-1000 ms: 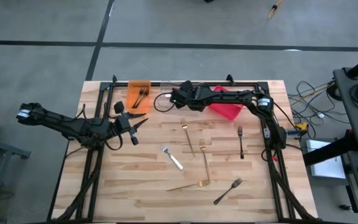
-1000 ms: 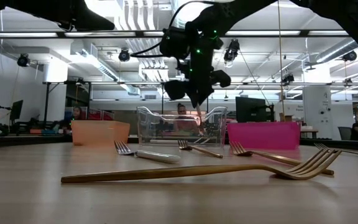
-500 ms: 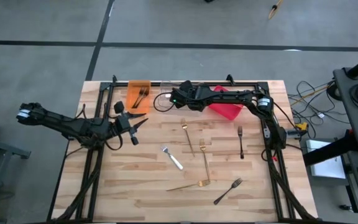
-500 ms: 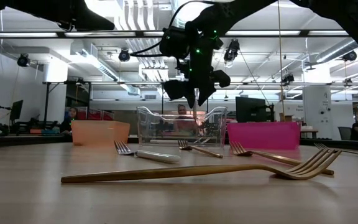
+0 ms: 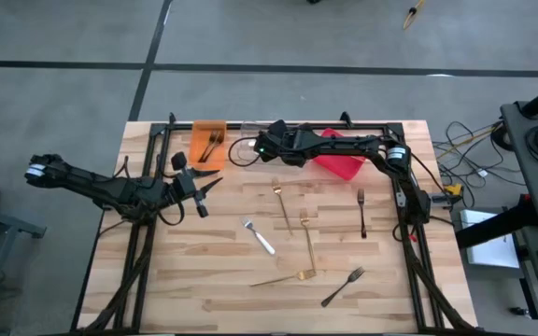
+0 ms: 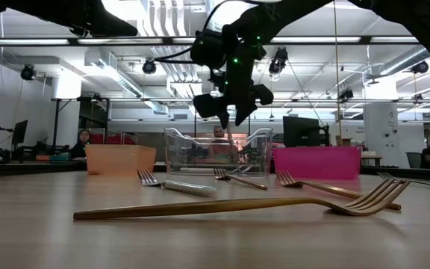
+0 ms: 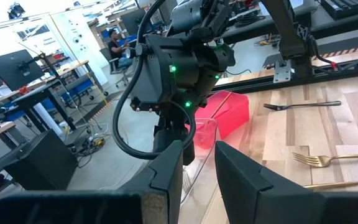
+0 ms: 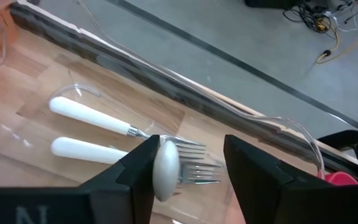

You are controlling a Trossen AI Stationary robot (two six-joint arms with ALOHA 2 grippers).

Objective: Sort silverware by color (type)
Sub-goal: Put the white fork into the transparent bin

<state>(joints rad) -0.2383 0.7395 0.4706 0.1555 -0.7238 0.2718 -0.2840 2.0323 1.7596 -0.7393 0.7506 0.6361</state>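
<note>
My right gripper (image 8: 188, 171) stands open above the clear bin (image 5: 247, 149) at the table's far edge. Two white-handled forks (image 8: 92, 118) lie flat in that bin. The rounded end of a third white handle (image 8: 165, 169) shows between my right fingers, close beside one of them. My left gripper (image 5: 204, 191) waits nearly closed over the table's left part, with nothing between its fingers (image 7: 166, 177). On the wood lie gold forks (image 5: 282, 205) (image 5: 307, 241) (image 5: 283, 278), a white-handled fork (image 5: 260, 237) and black forks (image 5: 361, 213) (image 5: 343, 287). My right gripper points down into the clear bin with its fingers spread wider than the white handle. The handle's end (image 8: 165, 169) sits right beside the inner face of one finger (image 8: 138, 171). I cannot tell whether it touches that finger.
An orange bin (image 5: 208, 142) holding dark forks stands left of the clear bin, and a red bin (image 5: 339, 161) stands right of it. A black frame rail (image 5: 278, 124) runs along the far edge. People sit in the room beyond the table.
My right gripper has opened above the clear bin.
</note>
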